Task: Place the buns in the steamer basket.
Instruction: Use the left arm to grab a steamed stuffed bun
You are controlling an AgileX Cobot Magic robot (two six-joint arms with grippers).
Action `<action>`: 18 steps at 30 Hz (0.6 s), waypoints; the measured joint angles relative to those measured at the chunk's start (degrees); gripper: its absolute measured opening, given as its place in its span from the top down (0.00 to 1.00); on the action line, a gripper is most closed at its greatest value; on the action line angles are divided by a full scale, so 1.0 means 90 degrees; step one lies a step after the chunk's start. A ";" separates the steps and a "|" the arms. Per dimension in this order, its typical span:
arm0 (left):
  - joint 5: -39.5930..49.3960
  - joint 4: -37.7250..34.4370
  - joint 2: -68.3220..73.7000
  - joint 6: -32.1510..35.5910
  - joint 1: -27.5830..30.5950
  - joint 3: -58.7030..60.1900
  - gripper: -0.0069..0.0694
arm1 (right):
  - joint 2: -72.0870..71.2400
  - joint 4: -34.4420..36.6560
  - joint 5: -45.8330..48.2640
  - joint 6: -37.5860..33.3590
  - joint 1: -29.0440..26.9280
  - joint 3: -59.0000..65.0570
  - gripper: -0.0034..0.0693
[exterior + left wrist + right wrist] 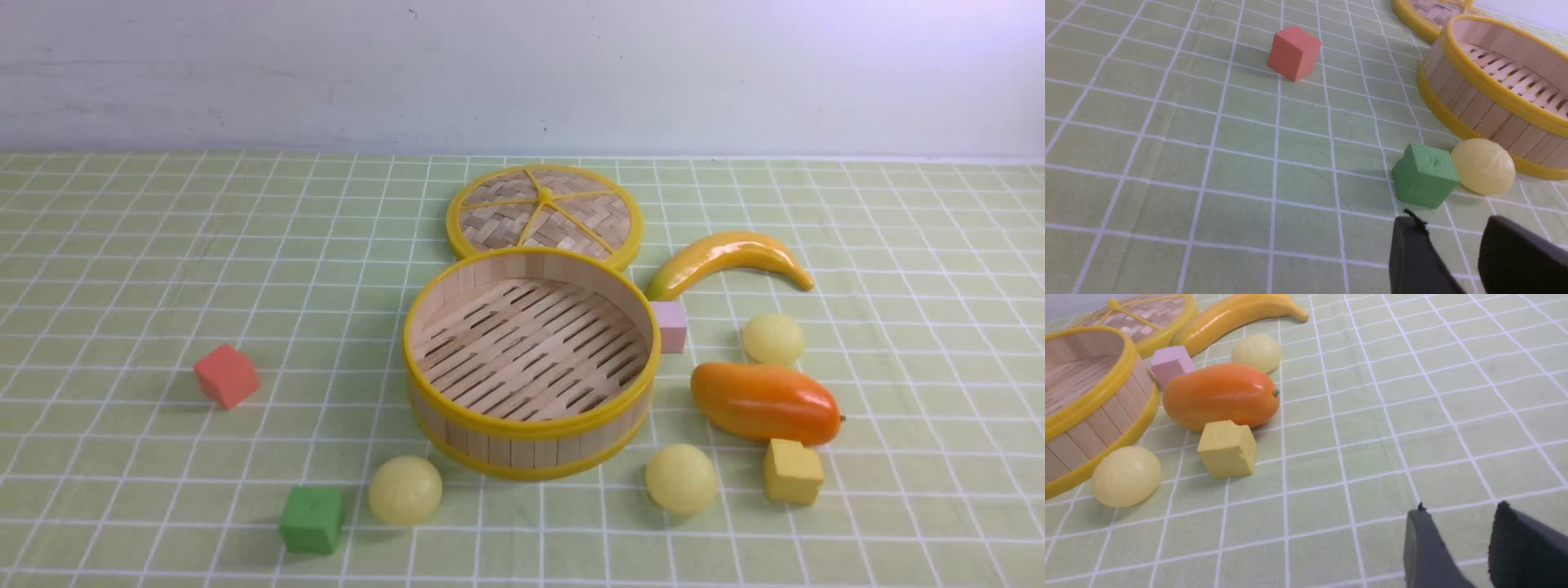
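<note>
The steamer basket (531, 431) stands empty at the table's middle, its slatted floor bare. Three pale-yellow buns lie on the cloth around it: one at its front left (405, 490), one at its front right (682, 478), one further back on the right (773, 338). Neither gripper shows in the front view. In the left wrist view my left gripper (1451, 222) is open and empty, a short way from the front-left bun (1484, 171). My right gripper (1461, 509) is open and empty over bare cloth, well off from the two right-hand buns (1126, 475) (1256, 352).
The woven lid (544, 214) lies flat behind the basket. A green cube (1425, 175) sits just left of the front-left bun. A red cube (226, 376) sits far left. On the right lie a banana (727, 257), a pink cube (671, 327), an orange mango (763, 403) and a yellow cube (792, 471).
</note>
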 joint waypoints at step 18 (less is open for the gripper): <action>-0.1792 -0.2807 0.0000 -0.1295 0.0000 -0.0018 0.62 | 0.0000 0.0000 0.0000 0.0000 0.0000 0.0000 0.62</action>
